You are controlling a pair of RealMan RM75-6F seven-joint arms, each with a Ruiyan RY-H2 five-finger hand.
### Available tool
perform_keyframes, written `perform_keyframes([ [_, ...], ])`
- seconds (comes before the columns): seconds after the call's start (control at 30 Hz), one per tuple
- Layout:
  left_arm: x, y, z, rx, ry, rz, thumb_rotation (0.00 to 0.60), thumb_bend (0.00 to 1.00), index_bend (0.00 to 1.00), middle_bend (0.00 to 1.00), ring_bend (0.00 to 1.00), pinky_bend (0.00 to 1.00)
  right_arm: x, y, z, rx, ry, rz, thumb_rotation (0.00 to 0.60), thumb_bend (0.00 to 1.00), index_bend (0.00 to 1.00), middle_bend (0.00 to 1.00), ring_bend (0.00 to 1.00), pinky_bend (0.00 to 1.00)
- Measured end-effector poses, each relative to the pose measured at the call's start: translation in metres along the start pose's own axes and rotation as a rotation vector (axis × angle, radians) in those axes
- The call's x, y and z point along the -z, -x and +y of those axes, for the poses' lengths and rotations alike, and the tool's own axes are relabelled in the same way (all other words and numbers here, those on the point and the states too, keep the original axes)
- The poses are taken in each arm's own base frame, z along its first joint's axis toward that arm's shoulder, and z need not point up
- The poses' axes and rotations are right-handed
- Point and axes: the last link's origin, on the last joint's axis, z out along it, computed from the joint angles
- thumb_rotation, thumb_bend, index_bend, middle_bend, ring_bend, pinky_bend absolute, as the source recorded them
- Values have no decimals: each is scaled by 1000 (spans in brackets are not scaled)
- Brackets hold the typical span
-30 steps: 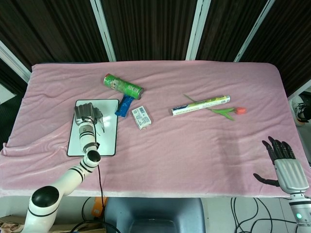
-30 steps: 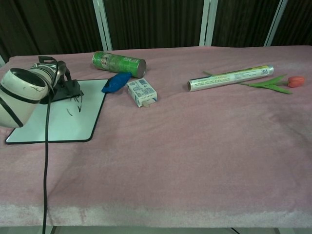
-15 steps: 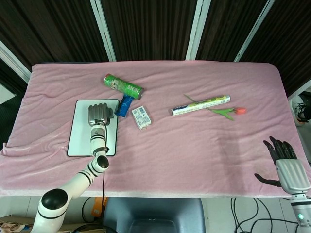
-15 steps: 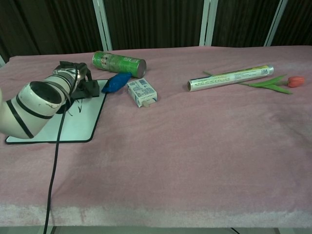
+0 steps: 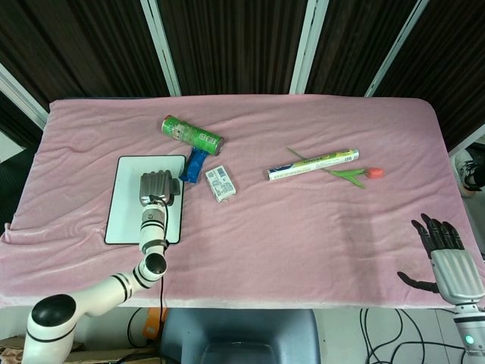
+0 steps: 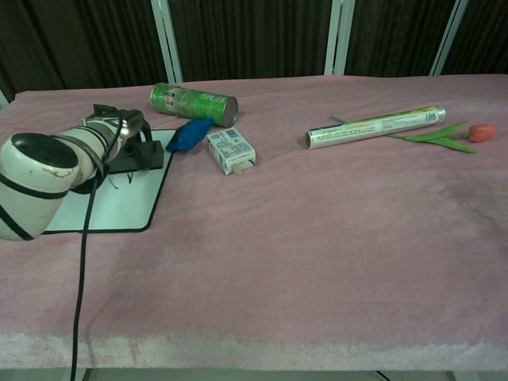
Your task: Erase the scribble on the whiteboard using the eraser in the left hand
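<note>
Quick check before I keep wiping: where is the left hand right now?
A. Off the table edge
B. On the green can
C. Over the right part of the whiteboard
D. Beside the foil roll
C: in the head view the left hand sits over the right part of the whiteboard, short of the green can and far from the foil roll.
</note>
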Motion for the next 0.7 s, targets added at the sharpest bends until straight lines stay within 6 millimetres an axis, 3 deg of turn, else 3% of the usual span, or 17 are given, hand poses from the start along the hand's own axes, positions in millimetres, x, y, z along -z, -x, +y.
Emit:
perform_keyframes([
  [0.37,27,1,-21,-38,-6,-29,600,582,731,876,748,828,-1,2,-2,7,-6,-7,600,307,0,0,0,96],
  [0.7,56,13,-18,-52,59,-89,600,582,731,876,748,828,0,1,-3,7,-6,1,600,307,0,0,0,96],
])
